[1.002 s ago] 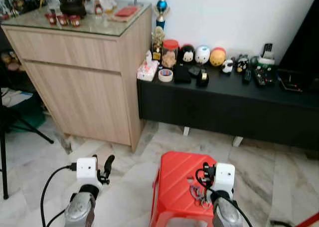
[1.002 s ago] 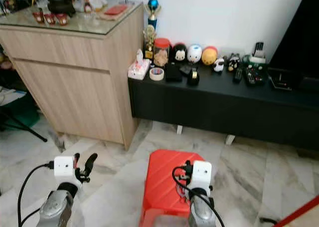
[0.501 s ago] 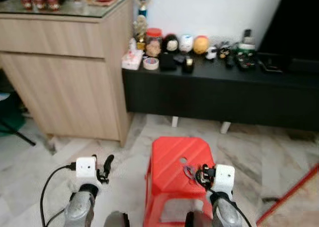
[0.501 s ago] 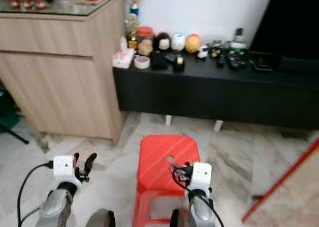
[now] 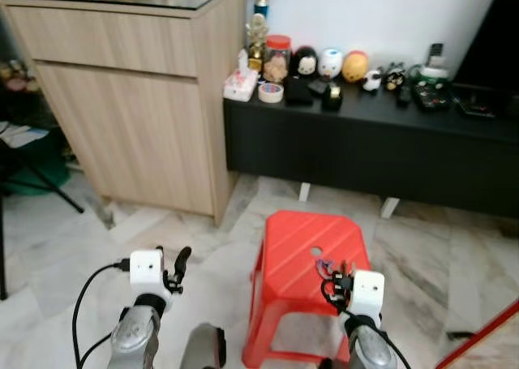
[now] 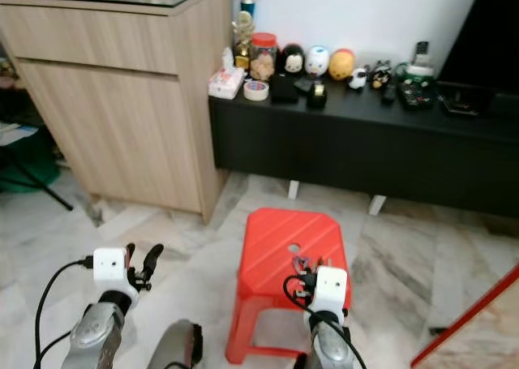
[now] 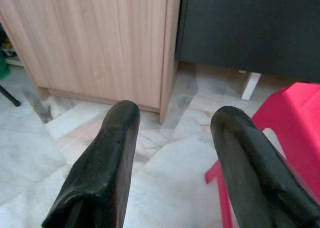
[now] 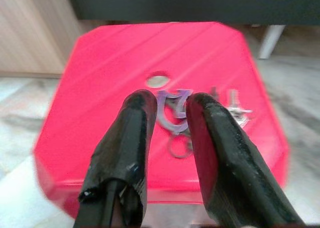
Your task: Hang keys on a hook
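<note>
A bunch of keys (image 5: pixel 327 267) with a purple clip lies on the top of a red plastic stool (image 5: pixel 296 251), near its round hole. My right gripper (image 5: pixel 337 276) hovers low over the stool's near edge. Its fingers (image 8: pixel 135 133) stand a little apart, and the keys (image 8: pixel 175 115) show through the gap just beyond the tips, resting on the stool (image 8: pixel 110 72). My left gripper (image 5: pixel 180 261) hangs open above the marble floor to the left of the stool, holding nothing. Its two fingers (image 7: pixel 117 143) are spread wide.
A tall wooden cabinet (image 5: pixel 138 93) stands at the left. A low black bench (image 5: pixel 381 154) along the white wall carries figurines, a tape roll and remotes. A tripod leg (image 5: pixel 53 195) crosses the floor at far left. A red strip (image 5: pixel 482 336) lies at bottom right.
The whole view has shifted as I move, so the stool now sits higher in the picture. Both grippers keep their pose, and the keys still lie on the stool.
</note>
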{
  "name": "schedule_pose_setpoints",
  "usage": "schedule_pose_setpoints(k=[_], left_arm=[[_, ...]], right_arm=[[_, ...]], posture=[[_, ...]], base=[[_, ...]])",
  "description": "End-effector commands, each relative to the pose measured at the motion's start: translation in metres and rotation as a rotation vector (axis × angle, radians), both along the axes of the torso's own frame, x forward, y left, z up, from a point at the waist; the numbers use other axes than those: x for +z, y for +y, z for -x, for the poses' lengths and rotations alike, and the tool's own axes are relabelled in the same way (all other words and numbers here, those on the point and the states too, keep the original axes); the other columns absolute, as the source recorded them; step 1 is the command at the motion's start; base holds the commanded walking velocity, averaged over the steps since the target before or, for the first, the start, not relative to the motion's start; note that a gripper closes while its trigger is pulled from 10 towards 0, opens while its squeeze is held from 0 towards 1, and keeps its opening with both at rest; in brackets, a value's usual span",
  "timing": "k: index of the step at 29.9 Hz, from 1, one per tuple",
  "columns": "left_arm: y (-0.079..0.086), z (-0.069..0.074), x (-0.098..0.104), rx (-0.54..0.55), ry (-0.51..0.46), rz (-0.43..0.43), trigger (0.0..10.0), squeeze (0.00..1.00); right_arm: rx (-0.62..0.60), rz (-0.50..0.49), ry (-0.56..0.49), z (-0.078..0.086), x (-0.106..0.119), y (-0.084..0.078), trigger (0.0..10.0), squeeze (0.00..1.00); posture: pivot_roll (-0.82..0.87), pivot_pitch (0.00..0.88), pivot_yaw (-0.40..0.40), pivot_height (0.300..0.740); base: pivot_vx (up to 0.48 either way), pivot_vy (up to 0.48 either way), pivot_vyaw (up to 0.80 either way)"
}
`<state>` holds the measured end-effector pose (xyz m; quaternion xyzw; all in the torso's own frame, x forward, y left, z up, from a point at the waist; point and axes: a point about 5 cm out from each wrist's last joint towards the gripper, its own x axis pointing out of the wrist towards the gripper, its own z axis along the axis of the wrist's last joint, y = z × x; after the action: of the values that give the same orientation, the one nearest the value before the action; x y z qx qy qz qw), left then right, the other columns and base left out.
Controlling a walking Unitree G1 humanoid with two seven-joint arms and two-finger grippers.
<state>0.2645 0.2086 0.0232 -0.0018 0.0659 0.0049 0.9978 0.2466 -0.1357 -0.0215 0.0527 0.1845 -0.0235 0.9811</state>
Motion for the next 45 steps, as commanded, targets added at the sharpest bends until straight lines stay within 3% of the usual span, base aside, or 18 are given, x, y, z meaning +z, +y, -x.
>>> schedule_pose_setpoints(k=[1, 10, 37, 45], left_arm=[[-0.0028, -0.0027, 0.0025, -0.005, -0.01, 0.018, 10.0, 0.0], [-0.0029, -0.0038, 0.003, -0.006, -0.009, 0.018, 10.0, 0.0], [-0.0024, -0.0061, 0.0046, -0.015, -0.011, 0.025, 10.0, 0.0], [-0.0023, -0.0088, 0.0066, -0.001, -0.016, 0.04, 10.0, 0.0]], right_arm=[[-0.01, 0.001, 0.001, 0.0003, -0.0003, -0.0035, 10.0, 0.0], [-0.008, 0.008, -0.005, -0.0006, 0.0006, -0.004, 10.0, 0.0], [-0.087, -0.034, 0.038, -0.0025, -0.003, -0.0096, 10.0, 0.0], [-0.109, -0.029, 0.081, -0.0022, -0.0067, -0.0126, 10.0, 0.0]], posture=[[0.05, 0.01, -0.057, 0.623], [0.05, 0.008, -0.057, 0.623], [0.06, 0.002, -0.057, 0.623], [0.06, 0.002, -0.055, 0.623]], base=[[0.0, 0.0, 0.0], [0.08, 0.0, 0.48], [0.247, 0.0, 0.0], [0.0, 0.0, 0.0]])
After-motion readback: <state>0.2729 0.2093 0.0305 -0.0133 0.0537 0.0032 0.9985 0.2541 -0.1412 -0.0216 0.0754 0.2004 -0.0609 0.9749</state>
